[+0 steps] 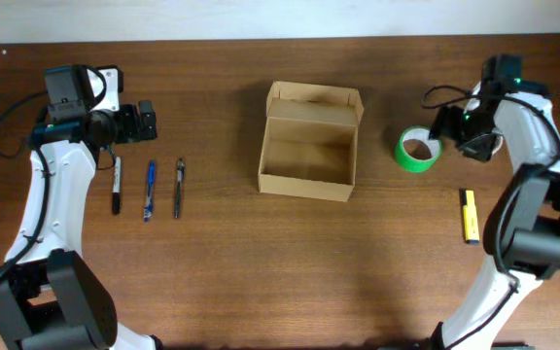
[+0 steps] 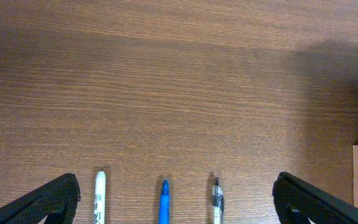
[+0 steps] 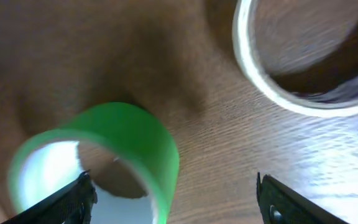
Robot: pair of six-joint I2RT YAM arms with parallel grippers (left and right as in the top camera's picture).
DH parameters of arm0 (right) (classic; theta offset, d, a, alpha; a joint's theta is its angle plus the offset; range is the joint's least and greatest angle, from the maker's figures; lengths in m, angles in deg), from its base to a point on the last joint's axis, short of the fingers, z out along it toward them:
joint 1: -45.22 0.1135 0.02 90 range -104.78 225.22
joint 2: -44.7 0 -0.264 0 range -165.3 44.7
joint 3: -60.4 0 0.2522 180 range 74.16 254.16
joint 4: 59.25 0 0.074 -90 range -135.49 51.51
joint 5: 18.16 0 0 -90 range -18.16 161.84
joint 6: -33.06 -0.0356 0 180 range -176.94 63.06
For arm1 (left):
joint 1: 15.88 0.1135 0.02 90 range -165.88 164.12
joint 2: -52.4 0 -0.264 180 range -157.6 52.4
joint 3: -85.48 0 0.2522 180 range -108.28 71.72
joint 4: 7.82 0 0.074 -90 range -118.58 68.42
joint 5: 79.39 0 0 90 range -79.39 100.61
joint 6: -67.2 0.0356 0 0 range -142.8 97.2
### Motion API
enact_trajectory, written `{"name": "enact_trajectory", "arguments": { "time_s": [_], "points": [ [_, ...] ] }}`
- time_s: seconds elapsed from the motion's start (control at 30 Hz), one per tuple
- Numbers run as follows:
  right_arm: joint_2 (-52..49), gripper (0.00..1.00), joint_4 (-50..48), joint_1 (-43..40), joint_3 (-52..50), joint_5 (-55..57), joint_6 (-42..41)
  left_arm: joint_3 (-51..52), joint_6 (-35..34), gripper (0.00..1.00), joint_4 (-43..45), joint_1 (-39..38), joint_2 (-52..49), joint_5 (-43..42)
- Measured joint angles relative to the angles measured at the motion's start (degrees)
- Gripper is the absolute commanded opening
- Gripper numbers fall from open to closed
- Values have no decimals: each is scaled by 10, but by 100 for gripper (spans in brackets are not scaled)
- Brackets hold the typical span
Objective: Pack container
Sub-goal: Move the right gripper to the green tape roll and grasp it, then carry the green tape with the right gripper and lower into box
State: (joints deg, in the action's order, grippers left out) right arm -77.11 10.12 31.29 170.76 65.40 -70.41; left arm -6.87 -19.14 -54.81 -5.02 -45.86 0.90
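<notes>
Evidently the packing has hardly begun: the small tan cardboard box (image 1: 308,156) sits in the middle of the brown wooden table (image 1: 261,272), its lid flap folded back on the far side, and its floor shows bare in the overhead view. Nothing seen lies inside it.

On the left arm's side of the box, well apart from it, a white marker with a black cap (image 1: 117,185), a blue pen (image 1: 150,190) and a black pen (image 1: 178,188) lie side by side. The left gripper (image 2: 176,183) hangs above their far ends with its jaws spread wide and nothing between them.

On the right arm's side of the box, a green tape roll (image 3: 114,155) lies near it, and a yellow highlighter (image 1: 468,215) lies further out and nearer the robot. The right gripper (image 3: 173,183) hovers low by the green roll, jaws wide apart and empty. A white tape roll (image 3: 303,62) shows beyond it in the wrist view; overhead it is probably hidden under the arm.

By this judgement every loose item remains to be packed, and the lid is not yet closed.
</notes>
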Motion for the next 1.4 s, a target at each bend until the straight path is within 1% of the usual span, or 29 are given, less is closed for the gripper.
{"name": "enact_trajectory", "arguments": {
  "time_s": [0.07, 0.13, 0.2, 0.27, 0.3, 0.33, 0.4, 0.47, 0.5, 0.53, 0.7, 0.83, 0.97, 1.07, 1.1, 1.13, 1.23, 1.3, 1.4],
  "points": [
    [-20, 78, 10, 4, 0, 0, -1, 0, 0, 99, 0, 0, 0, 0],
    [-32, 72, 16, 8, 0, 0, -1, 0, 0, 99, 0, 0, 0, 0],
    [-42, 61, 19, 14, 0, 0, -1, 0, 0, 99, 0, 0, 0, 0],
    [-47, 44, 17, 19, 0, 1, -1, 0, 0, 99, 0, 0, 0, 0],
    [-48, 39, 13, 21, 0, 3, 4, 0, 0, 99, 0, 0, 0, 0],
    [-48, 36, 10, 23, 0, 3, -1, 0, 0, 99, 0, 0, 0, 0],
    [-48, 24, 4, 24, 0, 4, -1, 0, 0, 99, 0, 0, 0, 0],
    [-48, 15, 0, 24, 0, 5, -3, 0, 0, 99, 0, 0, 0, 0],
    [-48, 6, -2, 24, 0, 6, -2, 0, 0, 99, 0, 0, 0, 0],
    [-48, 4, -3, 24, 0, 7, -2, 0, 0, 99, 0, 0, 0, 0],
    [-48, 4, 1, 24, 1, 11, -1, 0, 0, 99, 0, 0, 0, 0],
    [-49, 4, 50, 24, 36, 9, 2, 0, 0, 99, 0, 0, 0, 0],
    [-46, 4, 115, 33, 135, -10, 35, 0, 0, 99, 0, 0, 0, 0],
    [-29, 4, 163, 61, 228, -30, 77, 0, 0, 99, 0, 0, 0, 0],
    [-24, 4, 171, 69, 242, -32, 84, 0, 0, 99, 0, 0, 0, 0],
    [-9, 4, 189, 94, 280, -38, 108, 0, 0, 99, 0, 0, 0, 0],
    [17, 4, 222, 160, 347, -46, 164, 0, 0, 99, 0, 0, 0, -1],
    [33, 4, 231, 211, 366, -51, 206, 0, 0, 99, 0, 0, 0, -2],
    [39, 4, 238, 280, 366, -55, 272, 0, 0, 99, 0, 0, 0, -2]
  ]
}}
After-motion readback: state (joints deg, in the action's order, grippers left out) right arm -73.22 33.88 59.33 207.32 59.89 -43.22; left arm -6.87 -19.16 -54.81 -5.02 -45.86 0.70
